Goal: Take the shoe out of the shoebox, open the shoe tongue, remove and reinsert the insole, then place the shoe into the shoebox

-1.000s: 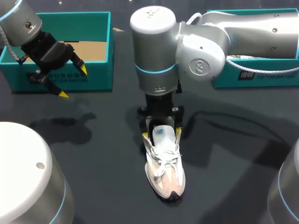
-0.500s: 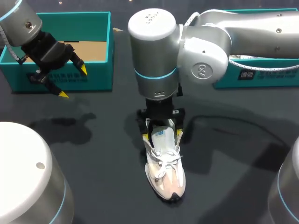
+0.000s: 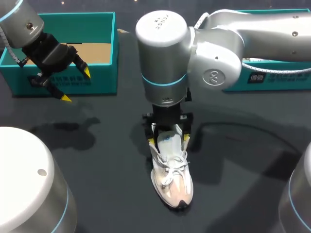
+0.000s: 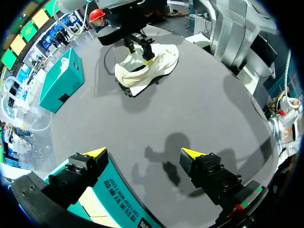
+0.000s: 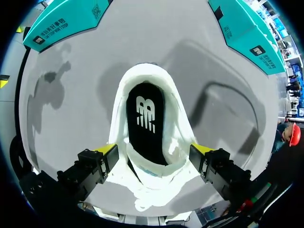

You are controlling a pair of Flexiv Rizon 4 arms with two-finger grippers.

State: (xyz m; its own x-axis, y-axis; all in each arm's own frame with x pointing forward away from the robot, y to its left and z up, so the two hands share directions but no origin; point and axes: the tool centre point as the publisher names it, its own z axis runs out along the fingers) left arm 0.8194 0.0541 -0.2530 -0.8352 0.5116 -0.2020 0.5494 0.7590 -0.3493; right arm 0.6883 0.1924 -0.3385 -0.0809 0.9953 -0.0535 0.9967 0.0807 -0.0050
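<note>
While spread wide, right fingers (image 5: 97, 166) straddle the shoe (image 5: 145, 124).

The white shoe (image 3: 171, 177) stands upright mid-table, black insole (image 5: 145, 126) inside, well apart from the open teal shoebox (image 3: 102, 73).

A white shoe (image 3: 171, 177) stands on the dark table (image 3: 97, 160), toe toward the camera. The right arm (image 3: 233, 43) comes in from the right and reaches past the middle, with the right gripper (image 3: 168, 140) down at the shoe's heel end. The left gripper (image 3: 76, 86) hangs spread and empty before a teal shoebox (image 3: 97, 82); another teal box (image 3: 272, 80) lies behind the right arm
</note>
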